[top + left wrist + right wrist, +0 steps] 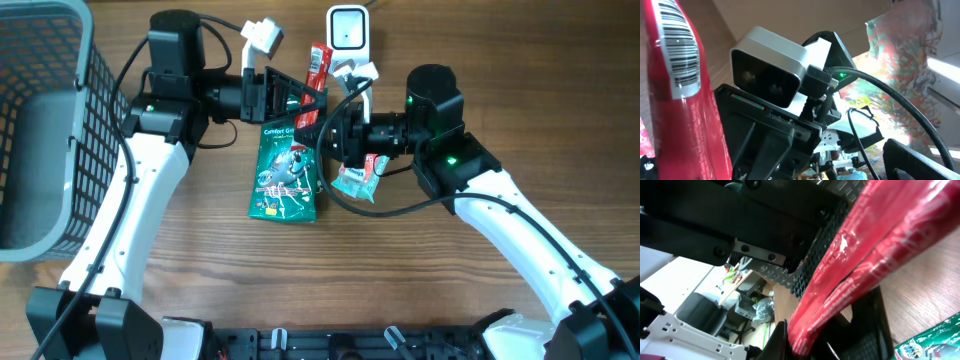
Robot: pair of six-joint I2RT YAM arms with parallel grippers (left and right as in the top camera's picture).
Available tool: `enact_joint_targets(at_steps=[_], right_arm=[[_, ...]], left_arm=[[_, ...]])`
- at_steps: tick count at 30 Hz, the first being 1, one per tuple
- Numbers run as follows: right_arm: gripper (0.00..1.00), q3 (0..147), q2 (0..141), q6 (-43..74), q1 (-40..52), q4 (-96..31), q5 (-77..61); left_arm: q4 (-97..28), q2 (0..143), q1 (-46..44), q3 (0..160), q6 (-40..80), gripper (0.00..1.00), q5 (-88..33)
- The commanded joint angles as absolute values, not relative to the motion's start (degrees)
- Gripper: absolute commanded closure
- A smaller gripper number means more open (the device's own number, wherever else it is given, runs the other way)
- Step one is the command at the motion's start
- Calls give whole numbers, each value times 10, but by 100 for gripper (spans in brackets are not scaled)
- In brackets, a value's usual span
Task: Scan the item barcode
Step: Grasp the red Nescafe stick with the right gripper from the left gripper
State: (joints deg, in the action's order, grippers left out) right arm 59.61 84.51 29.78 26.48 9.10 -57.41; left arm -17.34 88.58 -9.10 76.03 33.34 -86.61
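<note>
Overhead: fixed high, looking straight down on table; far enough that part of the basket shows at left edge. Left wrist: close, tilted upward, faces right arm. Right wrist: nearly touching red packet. All views share the red packet: overhead upper centre, left-wrist left edge.

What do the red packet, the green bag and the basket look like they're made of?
The red packet looks like glossy plastic film: it shines and creases. The green bag: printed foil or plastic film, slightly shiny. The basket: grey plastic mesh by its look, matte, though coated wire can't be excluded.
</note>
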Motion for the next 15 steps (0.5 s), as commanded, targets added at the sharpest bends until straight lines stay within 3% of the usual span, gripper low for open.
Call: enact_joint_targets(at_steps=[1, 10, 15], right_arm=[[96, 604, 851, 300, 267, 95, -592], [96, 604, 851, 299, 267, 89, -593], [96, 603, 851, 295, 268, 55, -545]], left_arm=[[-173, 877, -90, 765, 332, 0, -834], [-174, 877, -32, 765, 320, 0, -615], [-179, 878, 22, 765, 319, 0, -597]])
